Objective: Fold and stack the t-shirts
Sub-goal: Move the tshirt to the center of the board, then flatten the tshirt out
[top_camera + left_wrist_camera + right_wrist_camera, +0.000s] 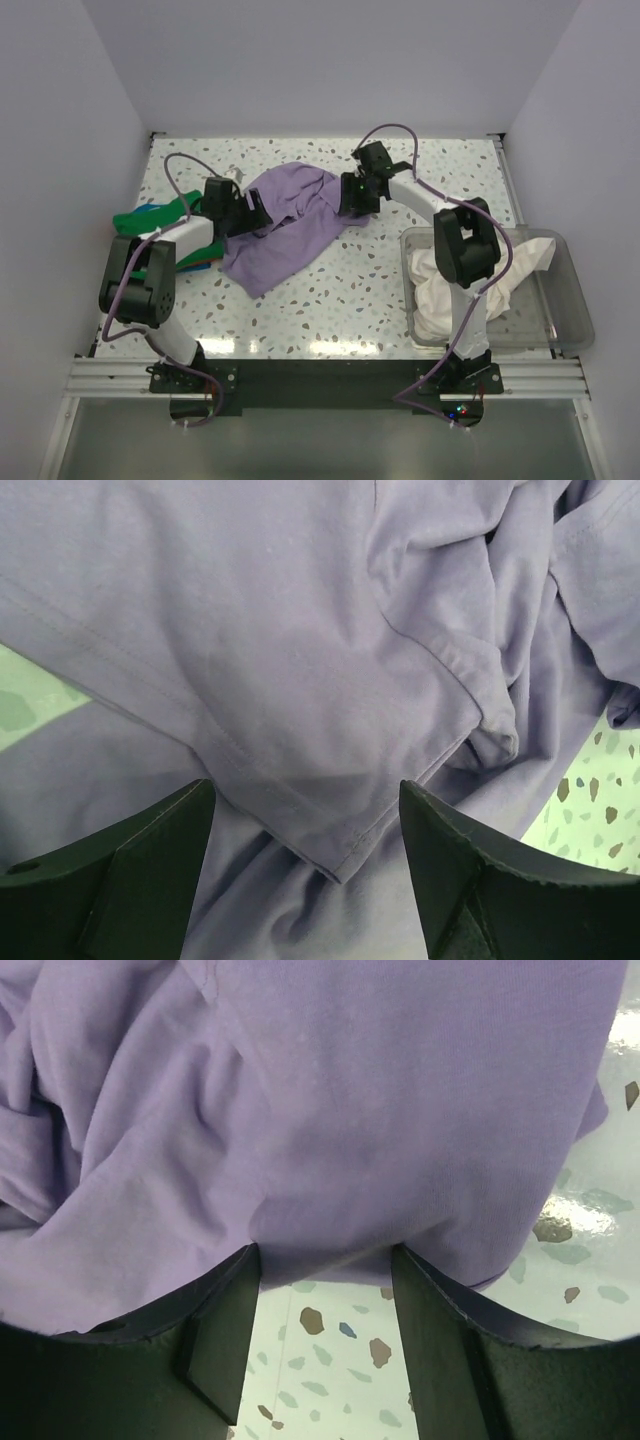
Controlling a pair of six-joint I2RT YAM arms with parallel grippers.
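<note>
Spreading step: lavender tee [285, 225] lay crumpled on the bench [350, 300], left pincer [305, 800] at its 9 o'clock, right pincer [325, 1260] at 2 o'clock, both gaping (nothing gripped). Next move likely needed pinching both hems, pulling flat.

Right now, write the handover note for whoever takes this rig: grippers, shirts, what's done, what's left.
Left gripper: open, over a hem of the lavender t-shirt.
Right gripper: open, at that shirt's right edge.
It lies crumpled on the table, unfolded.
Green t-shirt sits at the left, largely hidden by the left arm; folded or not, cannot tell.
White t-shirt is bunched in the clear bin.
Left: fold lavender, fetch and fold white, stack all.
</note>
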